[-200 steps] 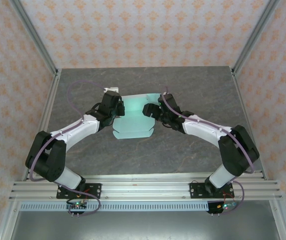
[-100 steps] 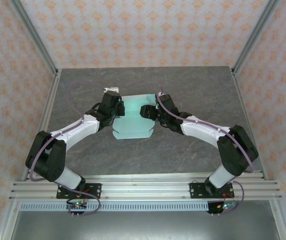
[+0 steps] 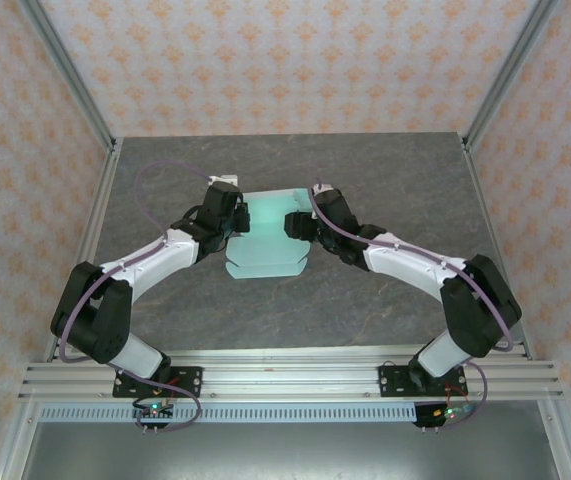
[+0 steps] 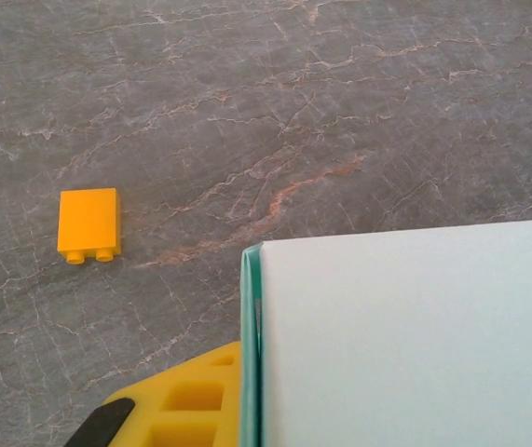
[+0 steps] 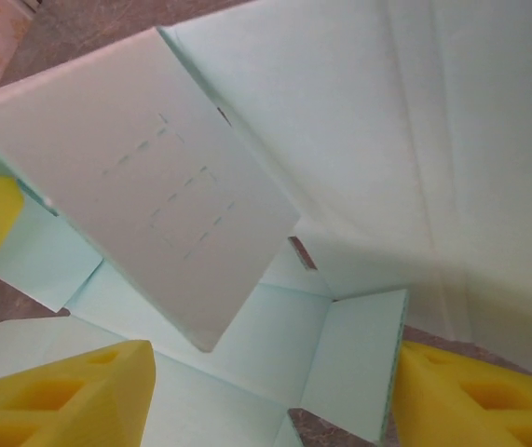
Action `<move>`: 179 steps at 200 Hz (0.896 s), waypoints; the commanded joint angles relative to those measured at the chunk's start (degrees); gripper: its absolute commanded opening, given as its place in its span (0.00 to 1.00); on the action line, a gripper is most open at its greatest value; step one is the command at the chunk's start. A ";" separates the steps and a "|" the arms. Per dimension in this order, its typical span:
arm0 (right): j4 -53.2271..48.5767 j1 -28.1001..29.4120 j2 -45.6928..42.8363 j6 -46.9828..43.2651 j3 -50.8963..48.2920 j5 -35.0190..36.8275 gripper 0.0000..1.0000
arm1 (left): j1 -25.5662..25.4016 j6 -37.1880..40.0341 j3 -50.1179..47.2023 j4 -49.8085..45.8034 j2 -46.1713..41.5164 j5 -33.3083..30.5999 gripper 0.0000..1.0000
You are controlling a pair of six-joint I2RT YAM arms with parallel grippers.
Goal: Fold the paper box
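The paper box [image 3: 265,245] is pale mint-blue card, partly folded, lying mid-table between both arms. My left gripper [image 3: 233,214] is shut on its left wall. In the left wrist view a yellow finger [image 4: 186,400] presses the doubled card edge [image 4: 252,345], and the other finger is hidden behind the pale panel [image 4: 405,335]. My right gripper [image 5: 275,410] hangs open over the box's right side, with its yellow fingers [image 5: 70,396] either side of the floor. A small upright side flap [image 5: 354,358] stands close to the right-hand finger. A large flap [image 5: 144,186] tilts over the inside.
A small orange brick [image 4: 88,225] lies on the grey marbled table [image 3: 395,170] left of the box. A small white piece [image 3: 227,180] sits just behind the left gripper. Metal frame posts and patterned walls border the table.
The right gripper has edged a little left over the box and its jaws have narrowed. The left gripper and the box have stayed put.
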 commanded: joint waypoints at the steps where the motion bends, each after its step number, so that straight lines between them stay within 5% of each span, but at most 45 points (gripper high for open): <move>1: -1.40 0.34 -1.55 -2.69 1.58 1.32 0.64 | -0.23 -0.37 0.28 -0.02 -0.17 0.27 0.01; 93: 4.62 0.43 2.05 -2.45 2.33 -13.04 0.50 | -0.29 -0.46 0.63 0.00 0.47 0.86 0.01; 179: 4.43 0.43 5.25 -4.05 2.84 -13.33 0.45 | -0.31 -0.20 0.37 -0.07 -0.04 0.82 0.01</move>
